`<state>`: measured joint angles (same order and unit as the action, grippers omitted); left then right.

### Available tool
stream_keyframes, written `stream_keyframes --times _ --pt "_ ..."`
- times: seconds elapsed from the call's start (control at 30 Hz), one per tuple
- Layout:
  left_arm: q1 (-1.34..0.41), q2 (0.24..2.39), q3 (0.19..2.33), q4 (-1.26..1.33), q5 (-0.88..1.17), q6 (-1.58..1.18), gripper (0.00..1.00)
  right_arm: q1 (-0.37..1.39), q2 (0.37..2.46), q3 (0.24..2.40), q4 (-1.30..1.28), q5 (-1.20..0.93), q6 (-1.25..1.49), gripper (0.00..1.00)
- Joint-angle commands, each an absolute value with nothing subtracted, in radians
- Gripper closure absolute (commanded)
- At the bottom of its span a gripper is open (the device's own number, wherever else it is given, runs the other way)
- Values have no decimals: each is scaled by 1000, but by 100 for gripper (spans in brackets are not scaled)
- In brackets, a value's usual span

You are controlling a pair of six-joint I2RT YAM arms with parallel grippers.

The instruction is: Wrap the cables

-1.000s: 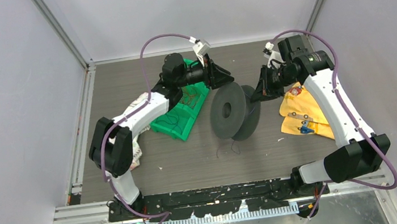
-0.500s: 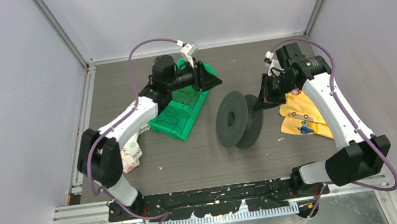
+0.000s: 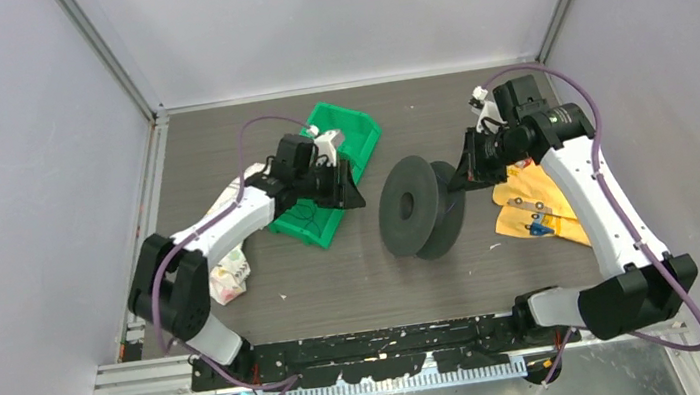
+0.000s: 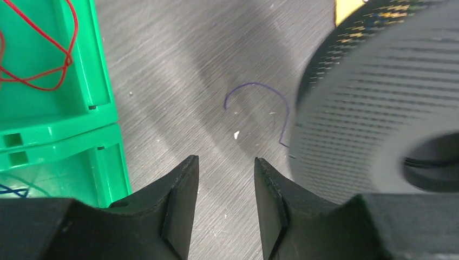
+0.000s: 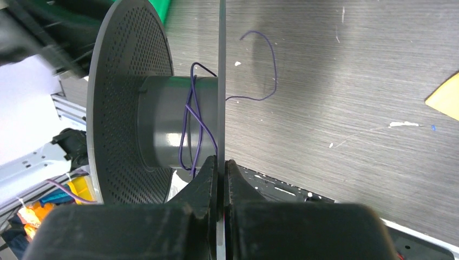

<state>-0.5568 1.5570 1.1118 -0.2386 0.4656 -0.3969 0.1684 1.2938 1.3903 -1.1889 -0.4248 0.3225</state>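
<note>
Pinching with the right gripper (image 5: 221, 162): jaws pressed tight on the thin edge of the right flange of the spool (image 5: 127, 108), keeping it tilted in the air above the middle of the table (image 3: 337, 285). Hanging low with the left gripper (image 4: 224, 179): half open, nothing between the fingers, just left of the spool and just right of the green bin (image 4: 103, 81).

Wound only loosely round the hub: a few slack, crossing turns of the dark purple cable (image 5: 192, 124). Curling flat on the table between bin and spool, just ahead of the left gripper: its free tail, seemingly running in under the left flange. Lying in the bin, well apart from the spool: a red wire (image 4: 32, 59), probably another one waiting to be wound.

Judged likely to go wrong from here:

- Closing on bare table instead of the tail, given so thin a wire lying flat.
- Scraping the fingertips on the table when coming down for it.
- Springing the slack turns off the hub by rotating the spool with no tension on the tail.
- Tugging on the tail, and so dragging or tipping the spool.
- Losing the spool from such a narrow edge pinch after a knock from the left gripper.
</note>
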Motion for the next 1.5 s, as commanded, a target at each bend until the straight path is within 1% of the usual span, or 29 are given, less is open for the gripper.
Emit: stream_keyframes --times 0.0,0.33,0.43,0.6,0.9,1.07,1.3,1.33,1.37,1.4,1.47 --pt "-527 1642 1100 -203 569 -432 55 172 1214 1467 -1116 -541 327 99" --pt "-525 1693 990 166 727 -412 51 172 1260 1641 -1160 -586 415 100" --pt "-525 1732 962 294 781 -454 51 173 1267 1678 -1161 -604 428 100" --pt "-535 1767 900 496 789 -504 50 172 1272 1703 -1161 -607 440 99" --pt "-541 1837 929 547 832 -577 50 172 1274 1701 -1147 -607 450 100" --pt "-542 1874 944 580 866 -620 52 172 1274 1699 -1145 -603 452 100" --pt "-548 1892 948 581 907 -626 52 173 1281 1707 -1153 -596 440 100" --pt "-548 1889 946 581 907 -625 54 172 1281 1707 -1153 -592 440 100" --pt "-548 1887 944 581 904 -623 58 173 1281 1707 -1153 -591 439 99" --pt "-548 1885 943 581 904 -623 64 171 1281 1706 -1152 -591 440 99" --pt "-548 1886 947 577 905 -626 81 172 1279 1701 -1151 -588 439 99"
